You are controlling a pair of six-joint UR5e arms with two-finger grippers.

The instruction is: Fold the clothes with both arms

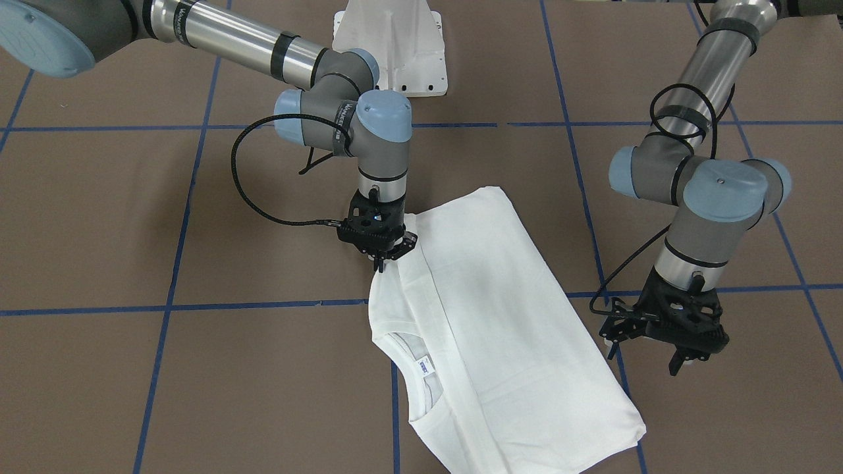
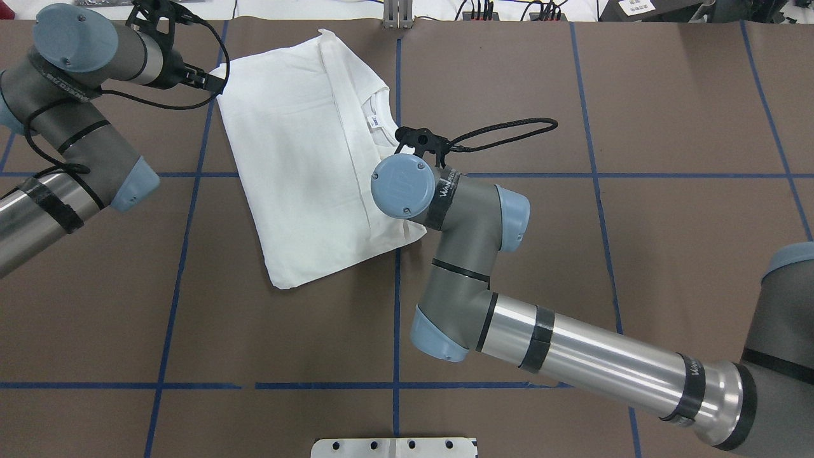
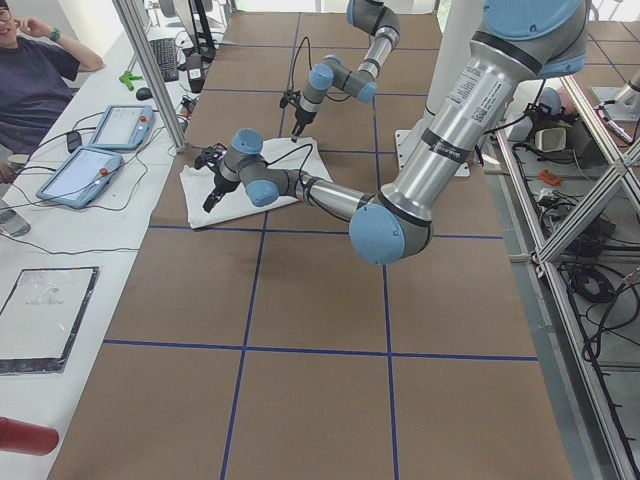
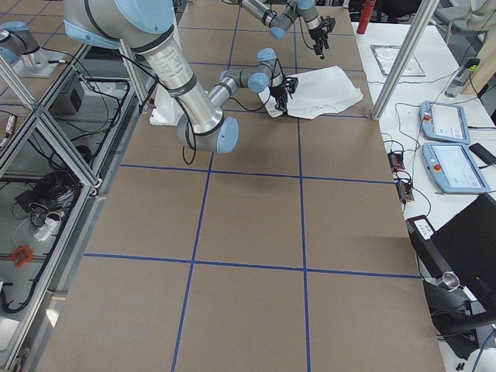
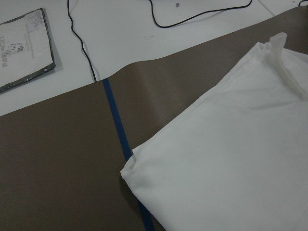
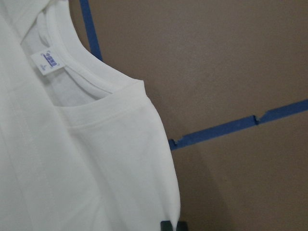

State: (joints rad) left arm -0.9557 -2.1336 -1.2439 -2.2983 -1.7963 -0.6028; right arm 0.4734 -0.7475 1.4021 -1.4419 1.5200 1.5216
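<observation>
Left gripper (image 1: 647, 354), right gripper (image 1: 380, 262), one white T-shirt (image 1: 500, 316)

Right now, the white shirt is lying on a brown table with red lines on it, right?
No, the lines are blue, not red. The white shirt does lie on the brown table; the overhead view shows it.

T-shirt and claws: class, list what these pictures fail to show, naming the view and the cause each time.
T-shirt underside: every view, lying against the table.
T-shirt's near corner: front-facing view, cut off by the bottom edge.
Neck label wording: too small everywhere, blurred even in the right wrist view.
Right claw: overhead view, hidden beneath its own wrist.
Left claw: left wrist view, outside the frame.
</observation>
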